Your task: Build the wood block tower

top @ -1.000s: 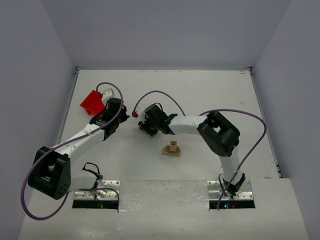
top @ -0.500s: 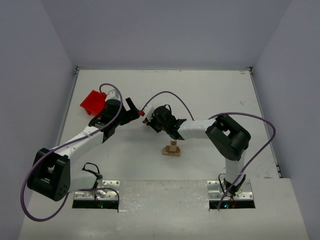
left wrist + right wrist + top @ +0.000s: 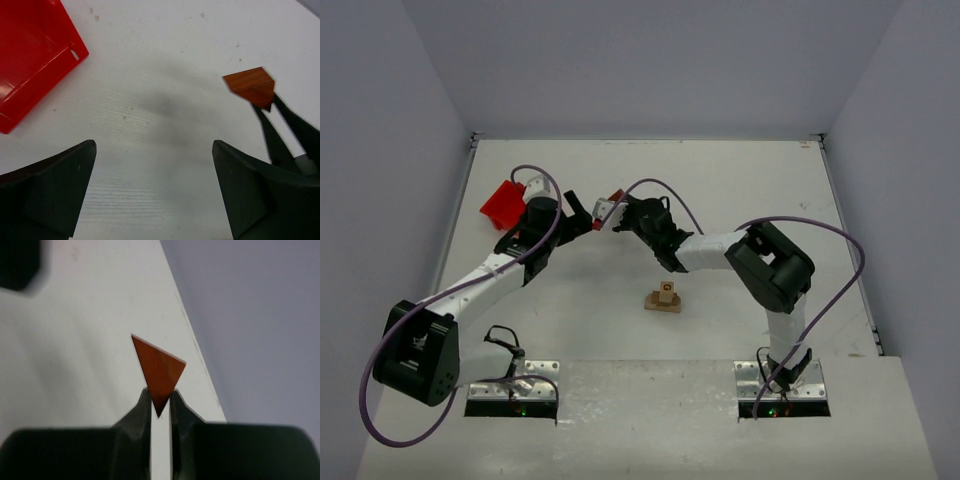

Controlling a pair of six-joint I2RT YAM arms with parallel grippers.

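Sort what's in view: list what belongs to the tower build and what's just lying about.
Belongs to the build:
triangular roof piece, pinched in the right gripper
started tower, a plank base with a block on it

Just lying about:
red bin, off to the side of the open left gripper

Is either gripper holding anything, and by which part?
The right gripper pinches the roof piece by one corner; the left gripper is open, empty.
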